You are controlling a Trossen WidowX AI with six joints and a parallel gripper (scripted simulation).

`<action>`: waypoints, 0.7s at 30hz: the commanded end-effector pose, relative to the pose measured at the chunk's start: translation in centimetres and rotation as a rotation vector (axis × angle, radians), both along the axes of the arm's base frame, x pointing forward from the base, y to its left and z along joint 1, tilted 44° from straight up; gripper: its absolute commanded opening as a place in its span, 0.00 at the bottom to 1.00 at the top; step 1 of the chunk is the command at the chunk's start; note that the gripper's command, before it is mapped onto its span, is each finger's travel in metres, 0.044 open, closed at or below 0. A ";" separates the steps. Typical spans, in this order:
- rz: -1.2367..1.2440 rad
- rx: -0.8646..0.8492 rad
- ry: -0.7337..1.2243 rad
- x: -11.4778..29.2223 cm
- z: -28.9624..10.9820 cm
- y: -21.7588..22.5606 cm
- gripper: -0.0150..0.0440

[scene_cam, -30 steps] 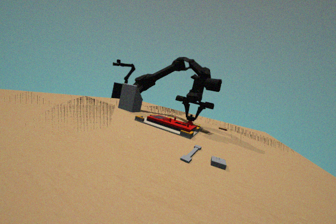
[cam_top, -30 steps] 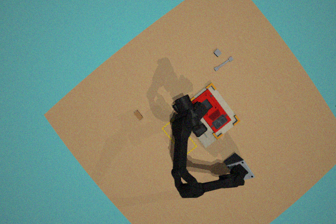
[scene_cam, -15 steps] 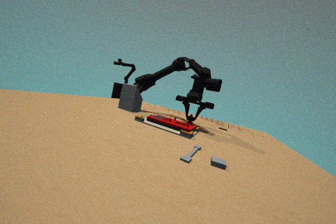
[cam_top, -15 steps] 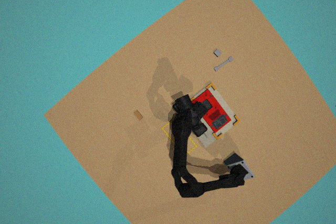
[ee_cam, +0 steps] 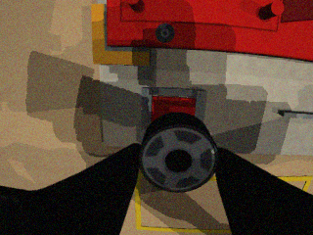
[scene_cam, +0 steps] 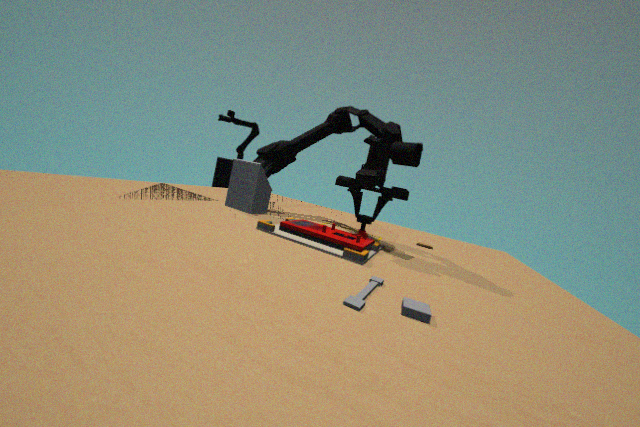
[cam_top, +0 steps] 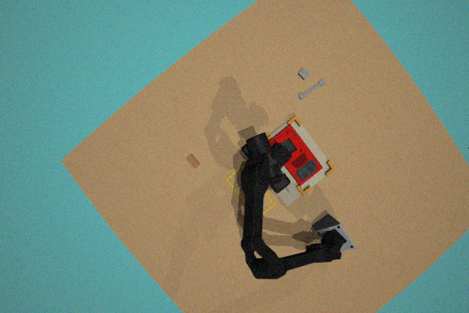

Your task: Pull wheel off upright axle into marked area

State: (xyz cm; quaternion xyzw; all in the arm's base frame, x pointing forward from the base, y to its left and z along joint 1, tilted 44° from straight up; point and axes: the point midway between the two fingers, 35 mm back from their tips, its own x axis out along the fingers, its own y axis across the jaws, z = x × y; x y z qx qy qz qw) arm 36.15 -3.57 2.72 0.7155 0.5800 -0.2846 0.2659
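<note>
My gripper [ee_cam: 178,153] [scene_cam: 362,218] is shut on the dark grey wheel [ee_cam: 178,160], one finger on each side of its rim. In the wrist view the wheel faces the camera with its hub hole in the middle. It hangs over the near edge of the pale baseplate [ee_cam: 261,85] [cam_top: 316,147], just in front of the red board [ee_cam: 196,23] [cam_top: 298,146] [scene_cam: 320,230]. A short red post [scene_cam: 362,229] stands right under the fingertips. I cannot tell whether the wheel is clear of it. The yellow marked area [ee_cam: 183,229] [cam_top: 231,185] lies on the table just below the wheel.
A grey block [cam_top: 303,73] [scene_cam: 416,309] and a grey dumbbell-shaped bar [cam_top: 311,89] [scene_cam: 363,293] lie beyond the board. A small brown block [cam_top: 193,160] [scene_cam: 424,245] lies to the side of the marked area. The arm's grey base [cam_top: 335,230] [scene_cam: 248,187] stands near the table edge.
</note>
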 end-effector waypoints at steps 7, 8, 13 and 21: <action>-0.007 -0.004 -0.004 -0.1 0.4 -0.6 0.25; -0.007 -0.004 -0.004 -0.1 0.5 -0.6 0.25; -0.008 -0.004 -0.004 -0.2 0.6 -0.7 0.25; -0.009 -0.004 -0.005 -0.2 0.8 -0.9 0.25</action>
